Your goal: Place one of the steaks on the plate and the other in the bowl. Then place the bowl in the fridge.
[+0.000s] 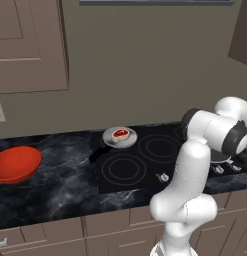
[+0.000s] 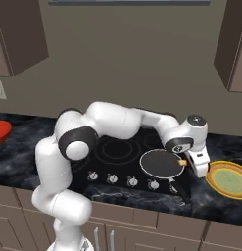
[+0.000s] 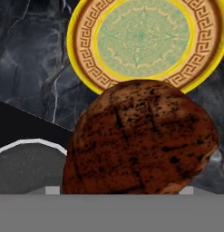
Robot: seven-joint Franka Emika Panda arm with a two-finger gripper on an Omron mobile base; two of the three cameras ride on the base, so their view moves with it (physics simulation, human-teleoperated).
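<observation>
Holding a steak [image 3: 140, 140] (browned on the face shown) across the wide-set jaws of the gripper [image 2: 190, 164], just short of the plate [image 3: 143, 41]. Plate dead ahead along the hand's line, its near rim just past the meat's far edge; pan [image 2: 161, 164] on the side away from the plate. Probably needs only a short carry forward over the plate's middle before letting go. Second steak [image 1: 120, 133] and bowl [image 1: 15, 164] well apart from the plate, across the stove.

2 steaks [image 1: 120, 133], 1 bowl [image 1: 15, 164], 1 plate [image 2: 229, 179]
</observation>
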